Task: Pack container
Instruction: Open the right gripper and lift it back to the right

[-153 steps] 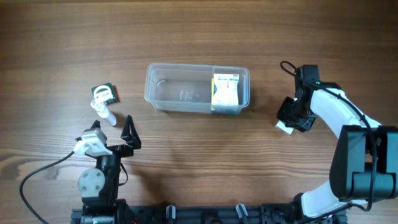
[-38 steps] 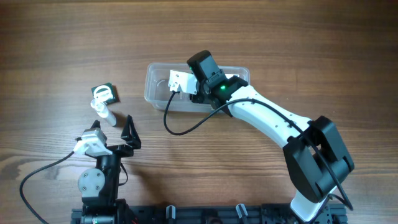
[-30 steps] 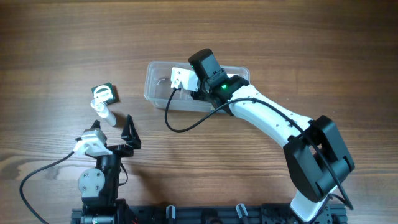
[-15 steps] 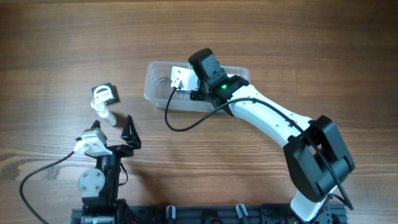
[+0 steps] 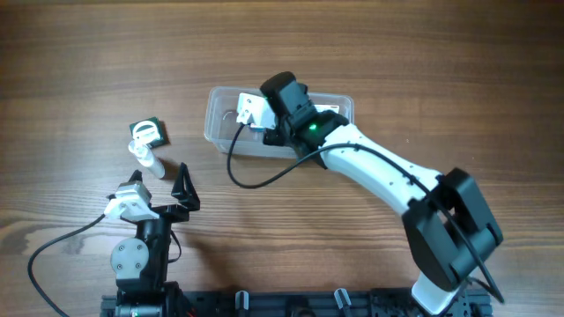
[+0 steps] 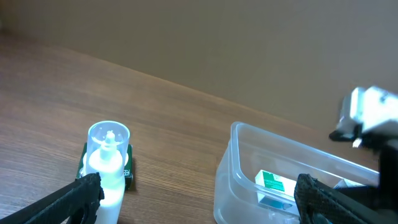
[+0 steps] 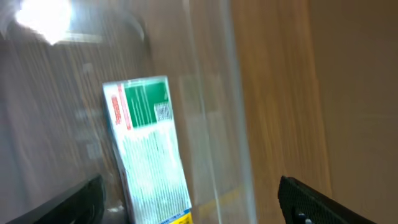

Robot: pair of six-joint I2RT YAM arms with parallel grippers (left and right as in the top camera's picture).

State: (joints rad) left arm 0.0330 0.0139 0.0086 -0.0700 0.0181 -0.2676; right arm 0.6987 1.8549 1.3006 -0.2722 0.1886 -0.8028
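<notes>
Your right arm (image 5: 370,167) has swung in from the 3 o'clock edge of the bench (image 5: 441,53) and now hangs over the container (image 5: 227,123). Over the last second the right pincer (image 7: 189,202) has spread its fingers wide, so it's released and gripping nothing.

The container is the clear tub sitting a bit toward 12 o'clock from the middle of the bench, with its long side running 9 to 3. In the wrist view a green-and-white box (image 7: 149,155) lies on the tub's floor near one clear wall. It shows between the two open fingertips and touches neither, as far as I can tell.

Heading out toward 9 o'clock, well apart from the tub, there's a white bottle (image 5: 145,158) standing on the bench with a small green box (image 5: 147,132) just beside it.

Down at about 7 o'clock your left pincer (image 6: 198,194) is parked with its fingers wide open and nothing in them.
</notes>
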